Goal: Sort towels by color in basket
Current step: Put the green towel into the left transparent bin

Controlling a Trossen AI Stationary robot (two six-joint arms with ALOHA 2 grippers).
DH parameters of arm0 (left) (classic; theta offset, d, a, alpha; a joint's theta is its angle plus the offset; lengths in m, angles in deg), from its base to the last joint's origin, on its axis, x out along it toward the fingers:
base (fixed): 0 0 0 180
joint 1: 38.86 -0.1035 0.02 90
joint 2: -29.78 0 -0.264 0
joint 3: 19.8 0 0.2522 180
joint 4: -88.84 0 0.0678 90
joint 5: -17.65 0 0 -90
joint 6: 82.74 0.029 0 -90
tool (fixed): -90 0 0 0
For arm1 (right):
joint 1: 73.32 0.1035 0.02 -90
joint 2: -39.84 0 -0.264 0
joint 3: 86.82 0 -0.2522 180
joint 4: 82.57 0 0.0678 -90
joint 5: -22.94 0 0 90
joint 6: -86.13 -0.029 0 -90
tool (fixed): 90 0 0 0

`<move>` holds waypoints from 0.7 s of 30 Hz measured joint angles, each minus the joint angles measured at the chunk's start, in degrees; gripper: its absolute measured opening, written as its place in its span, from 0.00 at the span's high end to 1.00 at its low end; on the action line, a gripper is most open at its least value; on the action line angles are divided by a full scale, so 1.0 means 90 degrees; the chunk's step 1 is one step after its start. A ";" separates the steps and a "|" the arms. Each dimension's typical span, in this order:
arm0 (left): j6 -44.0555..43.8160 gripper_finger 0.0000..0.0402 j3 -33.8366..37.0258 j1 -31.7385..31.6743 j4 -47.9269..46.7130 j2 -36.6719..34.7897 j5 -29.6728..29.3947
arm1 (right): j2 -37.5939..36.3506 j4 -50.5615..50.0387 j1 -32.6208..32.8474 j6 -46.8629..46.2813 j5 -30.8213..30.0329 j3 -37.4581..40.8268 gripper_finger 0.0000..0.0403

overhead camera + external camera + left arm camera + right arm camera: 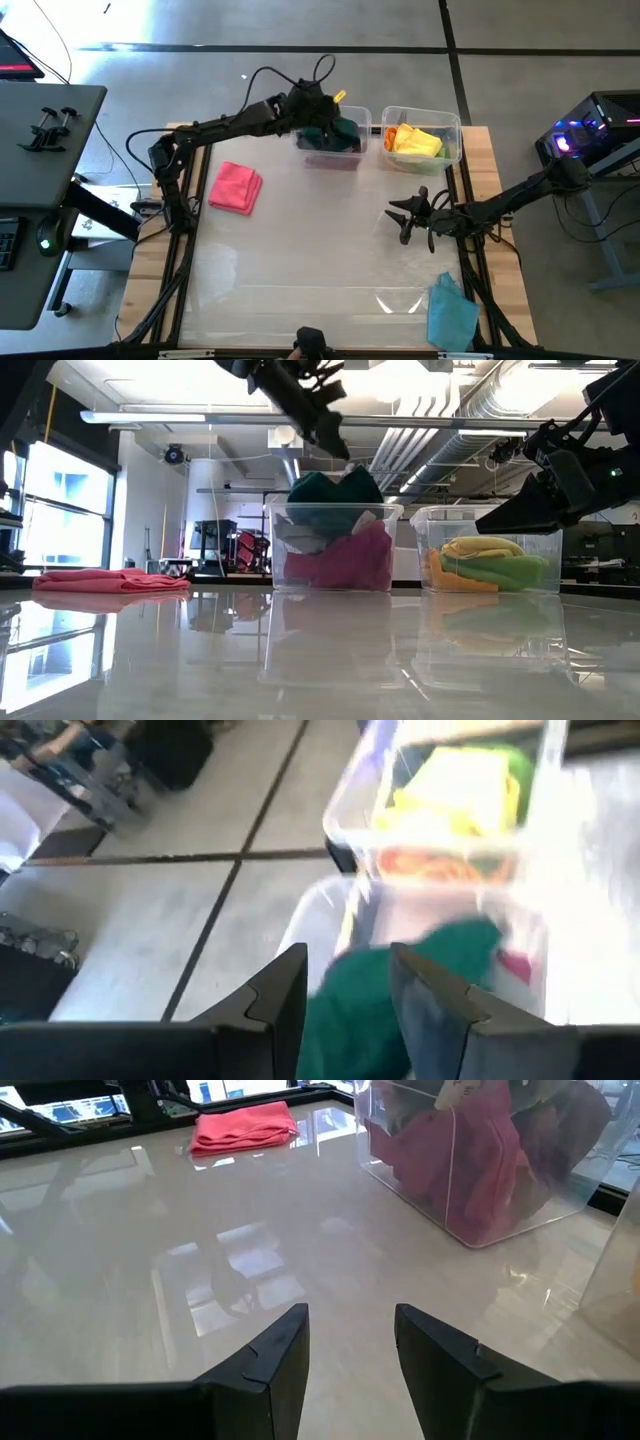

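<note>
The dark green towel (pixel 335 488) lies on top of a pile of magenta and grey towels in the left clear basket (pixel 330 160). My left gripper (pixel 335 442) hovers open just above it; in its wrist view the green towel (pixel 360 1010) shows below the gap between the fingers (pixel 347 960), apart from them. The right clear basket (pixel 452 128) holds yellow, orange and light green towels (pixel 490 565). A pink towel (pixel 235 187) lies flat on the table's left part. A light blue towel (pixel 450 312) lies near the right near corner. My right gripper (pixel 398 215) waits open, low over the table's right side.
The two baskets stand side by side at the table's far edge. Between the pink towel, the baskets and the light blue towel the glossy tabletop (pixel 200 1260) is bare. A dark camera mount (pixel 310 342) sits at the near edge.
</note>
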 joint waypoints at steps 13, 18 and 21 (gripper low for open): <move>-0.1385 0.67 -0.0013 -0.0741 0.0322 0.0951 0.0135 | 0.0000 -0.0003 0.0000 0.0000 0.0000 0.0000 0.64; -0.1356 0.67 -0.0006 -0.0903 0.0287 0.1580 0.0831 | 0.0000 -0.0005 0.0000 0.0000 -0.0001 0.0000 0.64; -0.1123 0.67 -0.0006 -0.0882 0.0295 0.1815 0.0835 | 0.0000 -0.0005 0.0000 0.0000 -0.0025 0.0000 0.64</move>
